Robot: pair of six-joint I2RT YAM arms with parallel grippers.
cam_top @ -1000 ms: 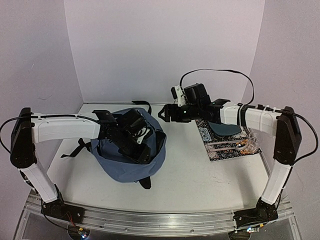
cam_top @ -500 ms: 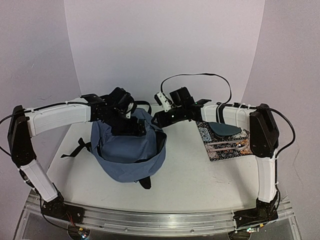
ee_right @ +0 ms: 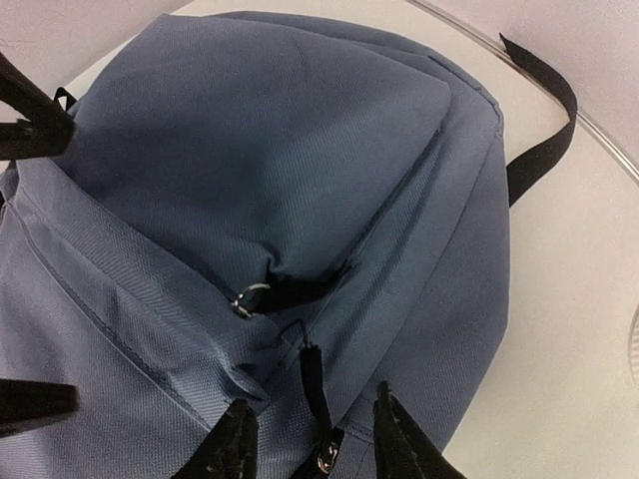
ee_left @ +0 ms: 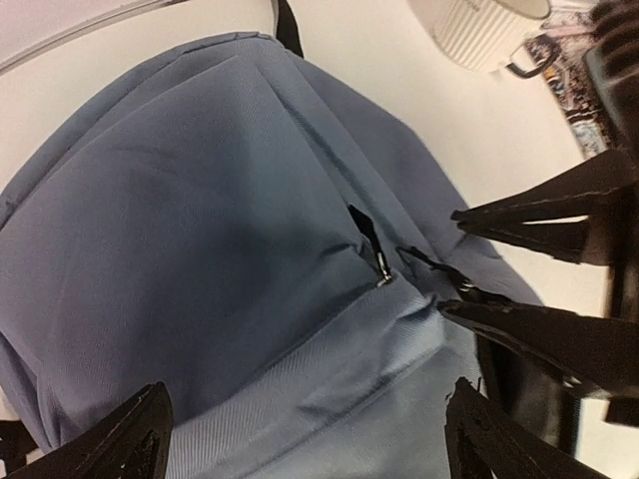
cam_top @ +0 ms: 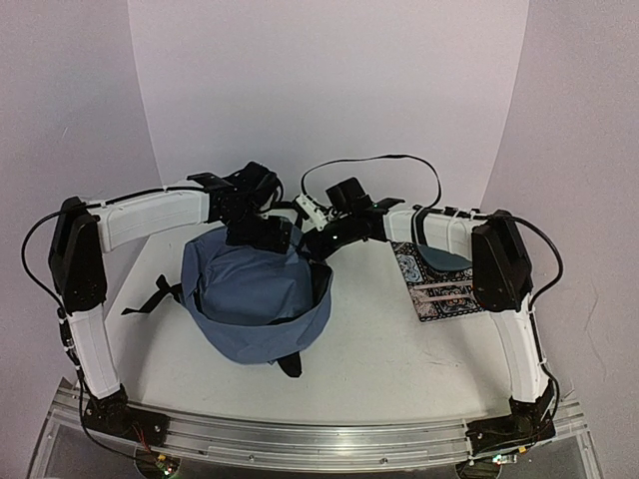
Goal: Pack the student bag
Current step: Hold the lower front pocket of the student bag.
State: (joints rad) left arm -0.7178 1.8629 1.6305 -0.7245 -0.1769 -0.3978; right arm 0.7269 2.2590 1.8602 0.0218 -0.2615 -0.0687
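From above we see a white table [cam_top: 419, 359], pale lilac walls [cam_top: 329, 90], and the student bag [cam_top: 255, 299] lying left of centre. At the left wrist, the left gripper [ee_left: 310, 439] gapes wide over the blue fabric, holding nothing. At the right wrist, the right gripper [ee_right: 315, 439] stands half open, fingers [ee_right: 235, 444] flanking a black zipper pull [ee_right: 313, 384], gripping nothing.

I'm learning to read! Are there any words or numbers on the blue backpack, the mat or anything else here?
None: no word, number or brand can be read anywhere.
The student bag: plain blue fabric, no label showing.
The patterned mat: only swirly decoration, no letters.
The zipper pulls: too small to show any mark.
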